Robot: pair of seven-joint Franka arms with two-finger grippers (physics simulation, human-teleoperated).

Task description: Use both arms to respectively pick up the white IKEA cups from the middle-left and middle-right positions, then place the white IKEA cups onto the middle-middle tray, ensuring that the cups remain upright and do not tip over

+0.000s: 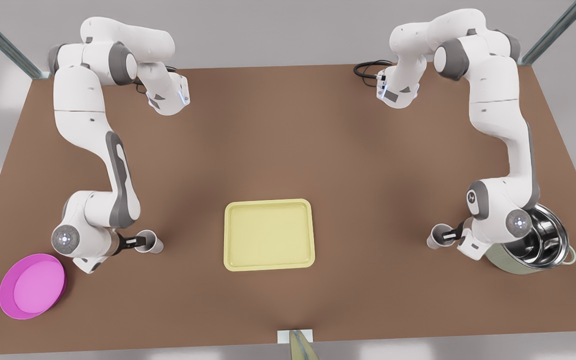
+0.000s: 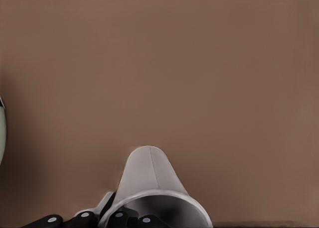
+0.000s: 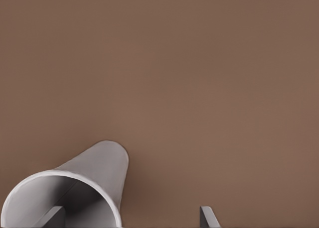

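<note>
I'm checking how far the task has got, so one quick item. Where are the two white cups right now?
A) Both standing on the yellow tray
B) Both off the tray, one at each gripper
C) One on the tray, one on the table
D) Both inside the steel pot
B: the tray is bare, while one cup sits at one gripper and the other cup at the other gripper.

No readable text, label, brand name or number found on anything in view. One small round emblem seen on grey joint cap of arm (image 1: pixel 498 150) at front view's right, mark too small to be read as letter. Cups, tray, pink dish, steel pot and brown surface (image 1: pixel 288 150) left plain, no print or sticker seen. Lit round joint caps marked by glowing dots, no characters made out. Wrist views: no writing seen on cup walls or surface.
</note>
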